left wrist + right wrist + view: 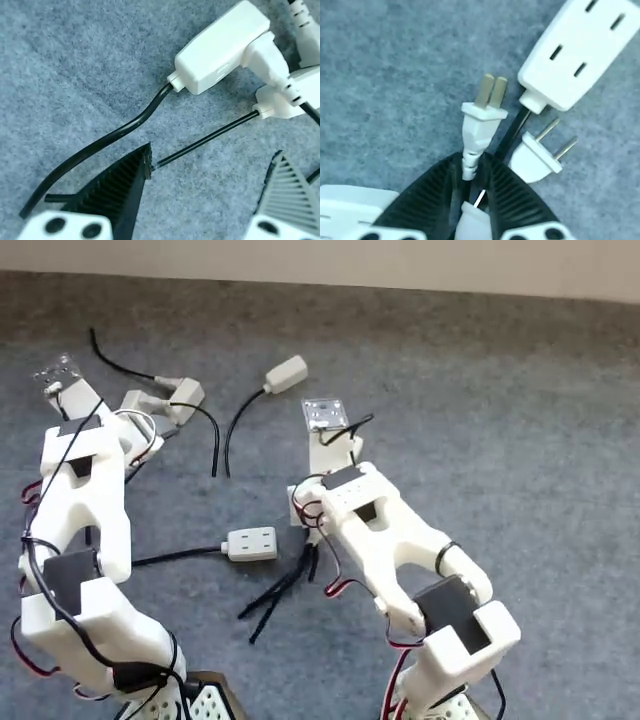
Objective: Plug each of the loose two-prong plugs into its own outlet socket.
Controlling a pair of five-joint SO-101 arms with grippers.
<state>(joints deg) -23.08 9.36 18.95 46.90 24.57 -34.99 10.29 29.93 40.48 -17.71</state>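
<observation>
Seen from above, two white robot arms work over a grey carpeted table (520,420). The right claw (472,162) is pressed together on the neck of a white two-prong plug (481,117) — its brass-coloured prongs point toward a white outlet strip (580,50), near it but not touching. A second loose plug (537,157) lies just beside the strip's black cord (512,132). From overhead, that strip sits near the table's middle. The left claw (212,152), at ten o'clock, is spread wide above the carpet. Near it lies a white socket block (220,47) with a white plug (265,50) against its end — another socket block (286,373) rests at twelve o'clock.
</observation>
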